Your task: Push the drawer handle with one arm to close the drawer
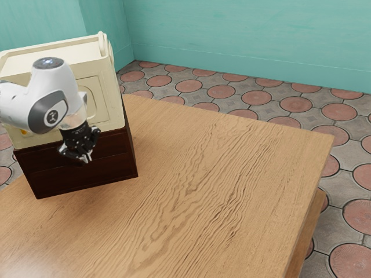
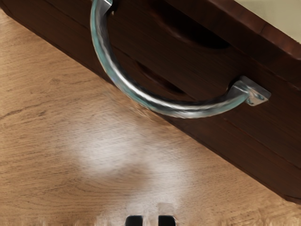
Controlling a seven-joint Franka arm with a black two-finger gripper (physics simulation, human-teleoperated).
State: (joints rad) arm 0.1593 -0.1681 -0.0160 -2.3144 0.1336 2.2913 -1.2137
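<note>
Jaws slightly apart near metal handle (image 2: 174, 109); pale emblem (image 1: 53, 116) on arm (image 1: 53, 82).

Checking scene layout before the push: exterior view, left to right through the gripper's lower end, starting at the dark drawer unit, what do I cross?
Dark drawer unit → gripper → drawer unit again → wooden tabletop → tiled floor.

No readable text, labels, brands, numbers or signs.
</note>
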